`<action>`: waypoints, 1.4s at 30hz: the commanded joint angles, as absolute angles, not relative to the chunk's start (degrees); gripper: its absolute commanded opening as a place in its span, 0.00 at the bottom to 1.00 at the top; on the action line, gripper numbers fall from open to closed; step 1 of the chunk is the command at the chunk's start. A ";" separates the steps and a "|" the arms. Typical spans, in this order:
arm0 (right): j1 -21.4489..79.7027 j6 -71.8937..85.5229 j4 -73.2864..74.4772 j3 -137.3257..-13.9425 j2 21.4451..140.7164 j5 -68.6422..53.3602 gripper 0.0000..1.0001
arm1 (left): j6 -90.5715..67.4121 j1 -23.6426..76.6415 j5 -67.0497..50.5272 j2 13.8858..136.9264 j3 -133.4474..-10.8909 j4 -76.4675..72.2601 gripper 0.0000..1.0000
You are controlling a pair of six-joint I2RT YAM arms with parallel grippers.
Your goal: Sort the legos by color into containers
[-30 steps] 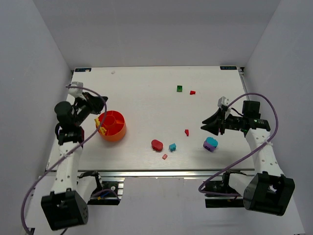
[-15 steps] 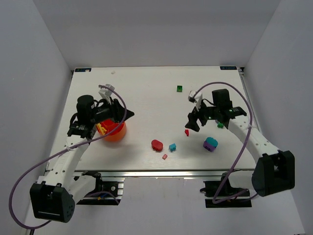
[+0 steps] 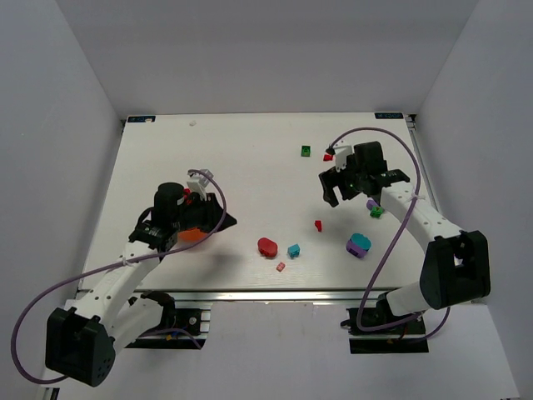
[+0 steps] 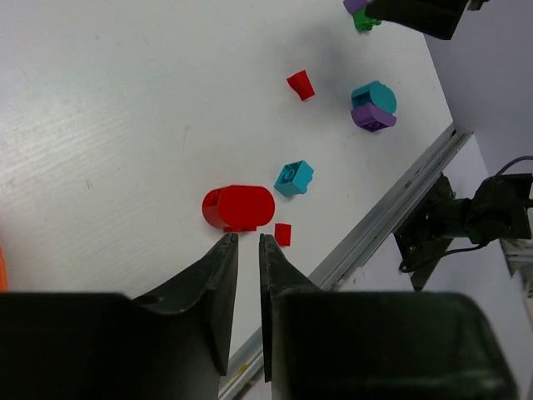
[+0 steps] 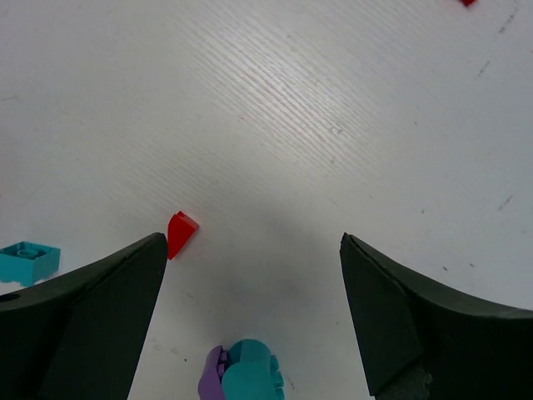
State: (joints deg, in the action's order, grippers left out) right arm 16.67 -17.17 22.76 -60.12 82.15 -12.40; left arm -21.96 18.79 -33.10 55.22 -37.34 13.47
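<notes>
1. White desk (image 3: 250, 167), boxed in by pale walls, holds loose bricks across its near and right parts. The orange bowl (image 3: 193, 236) sits at the left, mostly hidden under the left arm.
2. Left tool (image 4: 248, 242) hangs over the desk just short of the rounded red brick (image 4: 239, 207). Its jaws are narrowed to a slit with nothing between them.
3. That slit looks too tight for the rounded brick. It would better suit the tiny red chip (image 4: 283, 234) just beside it, so I judge it must widen or shift first.
4. A teal brick (image 4: 293, 177) lies near both, apart from them.
5. Right tool (image 5: 252, 242) is spread wide and empty above bare desk, probably so it can straddle a brick. The red wedge (image 5: 181, 232) lies by one finger and the teal-purple stack (image 5: 241, 371) closer to the wrist.
6. A green brick (image 3: 306, 151) lies far back. Most sorting seems undone.
</notes>
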 commanded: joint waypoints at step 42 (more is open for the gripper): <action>25.72 -29.08 17.74 -52.47 71.27 -41.16 0.65 | -45.81 42.45 5.95 67.09 -53.69 26.10 0.98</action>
